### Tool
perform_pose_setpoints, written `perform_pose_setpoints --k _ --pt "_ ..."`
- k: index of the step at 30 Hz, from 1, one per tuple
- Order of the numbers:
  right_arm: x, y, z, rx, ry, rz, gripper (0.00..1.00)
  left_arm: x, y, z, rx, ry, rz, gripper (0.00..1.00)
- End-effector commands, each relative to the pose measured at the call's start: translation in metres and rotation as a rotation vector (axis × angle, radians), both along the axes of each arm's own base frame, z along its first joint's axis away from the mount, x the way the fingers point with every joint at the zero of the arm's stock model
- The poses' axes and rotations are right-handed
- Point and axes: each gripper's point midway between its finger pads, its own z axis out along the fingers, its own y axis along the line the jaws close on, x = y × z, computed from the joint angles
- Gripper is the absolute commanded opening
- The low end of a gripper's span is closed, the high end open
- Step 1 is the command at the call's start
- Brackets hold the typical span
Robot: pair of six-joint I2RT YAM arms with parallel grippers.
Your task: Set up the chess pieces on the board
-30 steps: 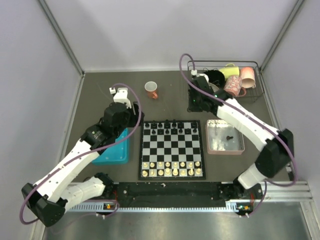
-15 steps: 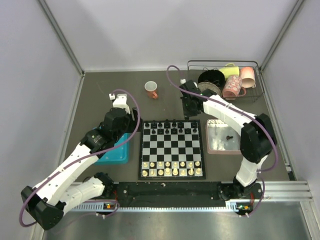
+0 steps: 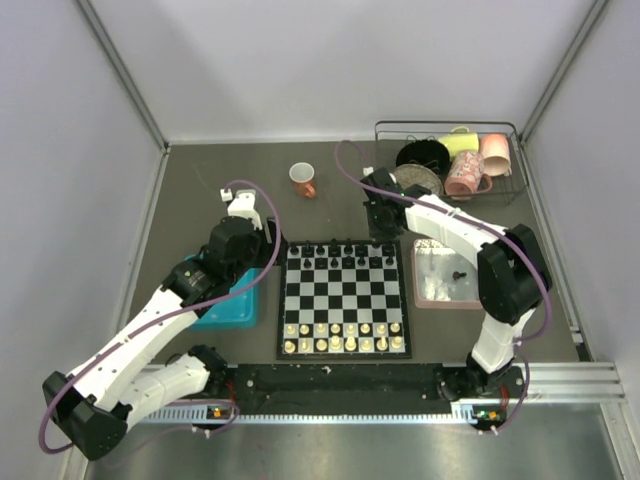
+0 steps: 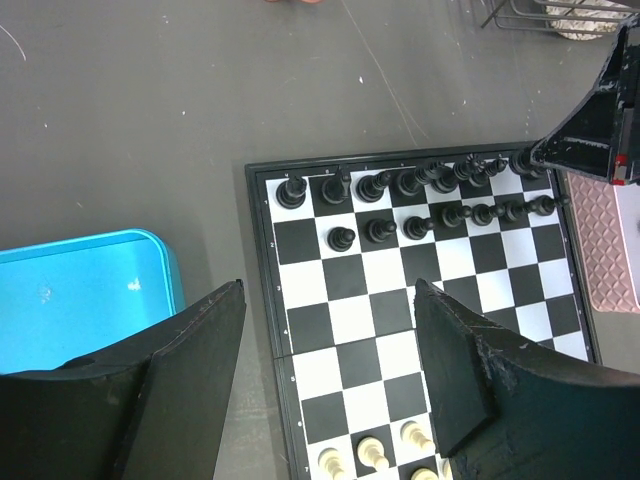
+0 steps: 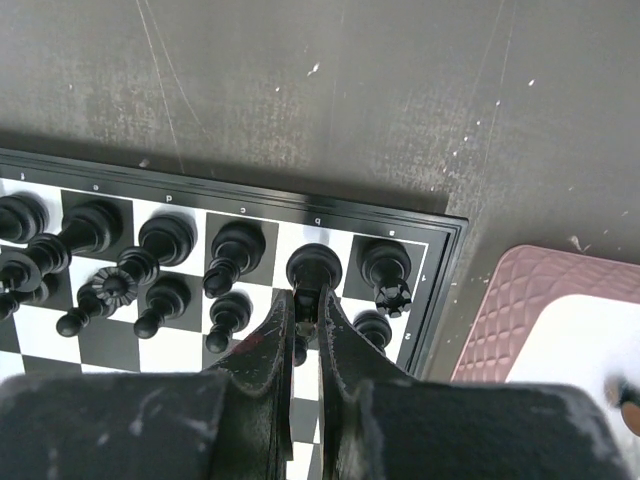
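At the left of the worktop lies the teal tray (image 3: 228,308). The left gripper (image 4: 330,295) hangs beside it, above the left edge of the board (image 3: 345,295). Its jaws are wide apart and hold nothing.

On the board, the cream pieces (image 3: 345,336) fill the two near rows. The black chess pieces (image 3: 340,252) stand in the two far rows. In the left wrist view, the leftmost square of the second black row is bare.

The right gripper (image 5: 308,300) is down at the far right of the board. Its jaws are pinched shut on a black piece (image 5: 313,265) that stands on the back-row square second from the right edge, with neighbours close on both sides. The step in hand looks like the setting-down of this piece.

Further right, the pink tray (image 3: 478,298) has one more dark piece (image 3: 458,273) in it.

The next move probably calls for the right gripper's jaws to part only a little. The right gripper should then rise straight up, because a sideways drift could topple the pieces beside it. After that, the piece in the pink tray would likely go to the bare square.
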Motion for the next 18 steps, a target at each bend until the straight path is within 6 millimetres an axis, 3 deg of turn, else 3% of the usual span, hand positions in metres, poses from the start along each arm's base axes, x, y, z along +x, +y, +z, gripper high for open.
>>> perform_pose_setpoints --k 1,18 --pt "0.004 0.002 -0.003 0.016 -0.014 0.007 0.0 0.004 -0.005 0.01 -0.042 -0.035 -0.002 0.73" --pt "-0.001 0.0 -0.017 0.013 0.009 0.005 0.0 0.003 -0.008 0.004 -0.047 -0.023 -0.017 0.73"
